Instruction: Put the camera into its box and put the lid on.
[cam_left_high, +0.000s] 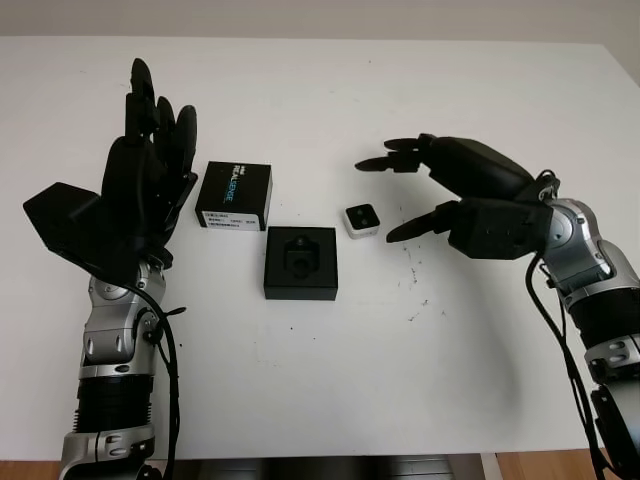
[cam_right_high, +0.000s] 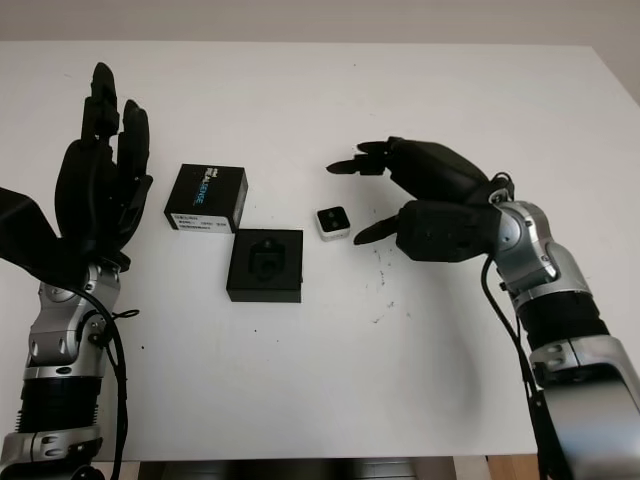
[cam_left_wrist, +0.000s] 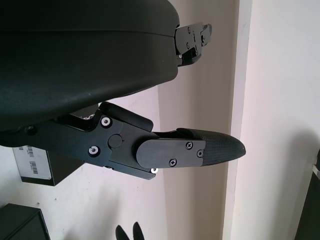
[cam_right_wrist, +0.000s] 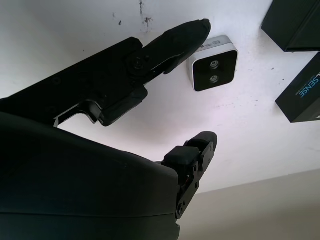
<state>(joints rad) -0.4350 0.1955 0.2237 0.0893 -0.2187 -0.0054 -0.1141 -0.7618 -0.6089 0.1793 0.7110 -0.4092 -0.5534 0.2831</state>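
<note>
On the white tabletop (cam_left_high: 320, 380) the open black box (cam_left_high: 301, 263) sits in the middle, its foam insert showing an empty recess. The small white camera (cam_left_high: 361, 220) lies flat just beside the box's far right corner, lenses facing up, not touching it. The black lid (cam_left_high: 234, 195), printed with blue lettering, lies just off the box's far left corner. The right robot hand (cam_left_high: 400, 195) hovers to the right of the camera, open and holding nothing, its fingertips pointing toward the camera, one above and one beside it. The left robot hand (cam_left_high: 150, 165) is raised upright left of the lid, open and empty.
</note>
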